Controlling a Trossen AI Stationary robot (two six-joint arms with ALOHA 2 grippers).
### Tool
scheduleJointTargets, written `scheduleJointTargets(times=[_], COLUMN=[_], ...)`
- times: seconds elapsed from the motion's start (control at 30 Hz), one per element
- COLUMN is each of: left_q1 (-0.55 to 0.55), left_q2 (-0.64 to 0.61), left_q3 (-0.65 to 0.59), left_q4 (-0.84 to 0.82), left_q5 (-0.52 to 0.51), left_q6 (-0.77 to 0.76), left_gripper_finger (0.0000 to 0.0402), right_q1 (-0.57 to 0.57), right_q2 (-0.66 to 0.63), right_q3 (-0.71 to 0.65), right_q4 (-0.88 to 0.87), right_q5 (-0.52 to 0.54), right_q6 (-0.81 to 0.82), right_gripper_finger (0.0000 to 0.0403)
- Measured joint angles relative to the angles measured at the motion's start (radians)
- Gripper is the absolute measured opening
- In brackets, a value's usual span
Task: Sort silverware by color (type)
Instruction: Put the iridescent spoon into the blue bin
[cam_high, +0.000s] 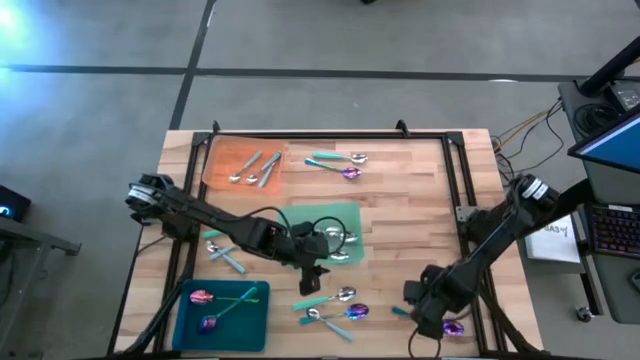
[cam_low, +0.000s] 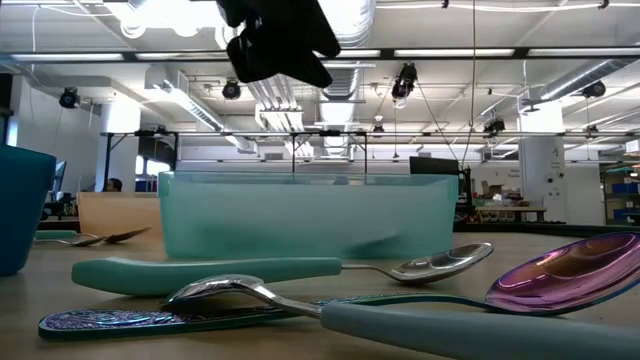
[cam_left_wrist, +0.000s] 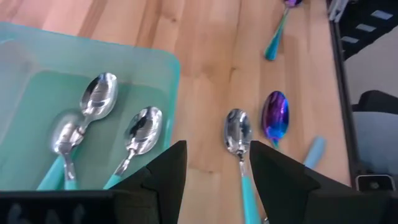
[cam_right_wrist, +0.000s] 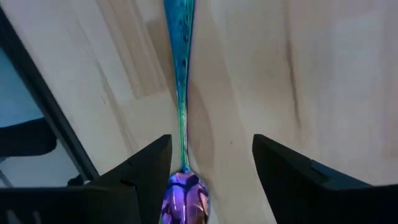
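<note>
Teal-handled, purple-headed spoon (cam_right_wrist: 181, 118) at the table's (cam_high: 400, 200) near right corner, bowl between the spread, empty fingers of the right gripper (cam_right_wrist: 211, 180), long axis running straight away from them. Silver-headed, teal-handled spoon (cam_left_wrist: 239, 149) lies just outside the green tray's (cam_left_wrist: 168, 68) wall, between the left gripper's (cam_left_wrist: 214, 177) parted, empty fingers, handle toward the wrist. Each arm is nearer its own spoon.

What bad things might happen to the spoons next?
The right tool sits open over a purple spoon near the table's edge, so a clumsy grab might knock it off. The left tool is open above a silver spoon lying close beside another purple spoon, so it may bump that one.
</note>
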Motion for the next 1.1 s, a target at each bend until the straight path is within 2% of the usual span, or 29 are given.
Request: scheduleJointTargets(times=[0.23, 0.5, 0.8, 1.1], left_q1=[-0.033, -0.076, -0.118, -0.122], left_q2=[0.000, 0.005, 0.065, 0.079], left_q3=[0.000, 0.000, 0.000, 0.000], left_q4=[0.051, 0.084, 0.105, 0.179], left_q5=[-0.013, -0.026, -0.025, -0.026], left_q6=[-0.007, -0.008, -0.071, -0.064], left_gripper_finger=[0.0160, 0.0160, 0.0160, 0.0160], right_q1=[0.056, 0.064, 0.063, 0.063], right_q2=[0.066, 0.130, 0.208, 0.213], right_q3=[0.000, 0.000, 0.005, 0.002], right_q4=[0.021, 0.035, 0.035, 0.027], right_q5=[-0.027, -0.032, -0.036, -0.034], right_q6=[0.074, 0.112, 0.085, 0.052], right_gripper_finger=[0.0215, 0.0215, 0.0212, 0.0145])
